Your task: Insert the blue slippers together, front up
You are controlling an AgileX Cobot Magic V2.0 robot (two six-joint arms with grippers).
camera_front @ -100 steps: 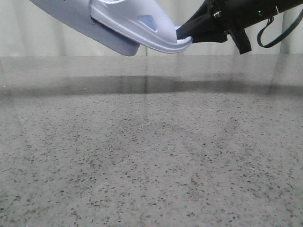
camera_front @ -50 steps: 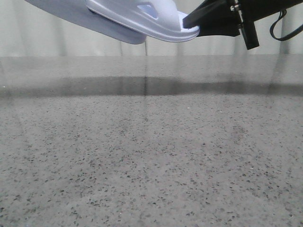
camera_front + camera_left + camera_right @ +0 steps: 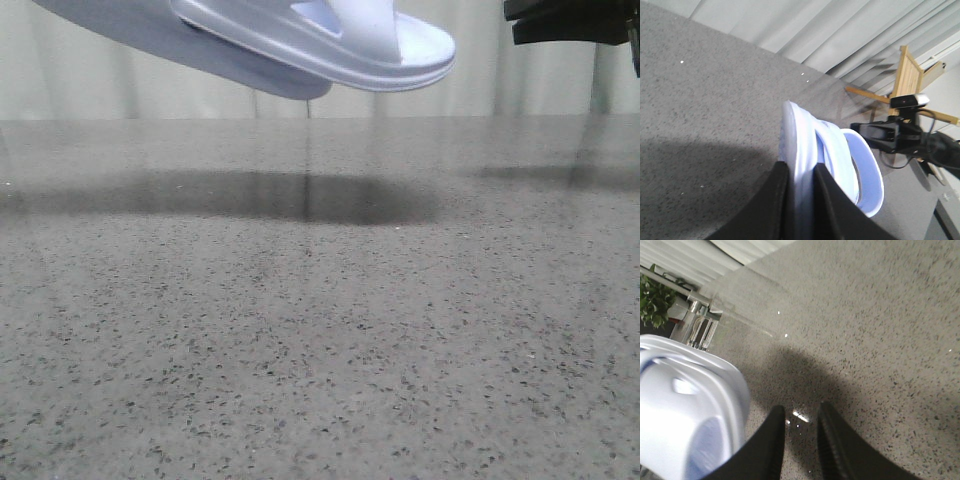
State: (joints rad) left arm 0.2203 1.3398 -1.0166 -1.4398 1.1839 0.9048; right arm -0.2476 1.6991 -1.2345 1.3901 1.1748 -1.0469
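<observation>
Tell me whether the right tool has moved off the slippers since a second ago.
Yes. The right tool has let go and drawn back rightward and upward against the curtain; the blue slippers hang nested in the left tool.

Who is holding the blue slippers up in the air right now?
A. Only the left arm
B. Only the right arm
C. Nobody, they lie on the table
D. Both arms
A. The left gripper has its jaws pinched on the blue slippers, while the right gripper has nothing between its jaws and sits apart from them.
</observation>
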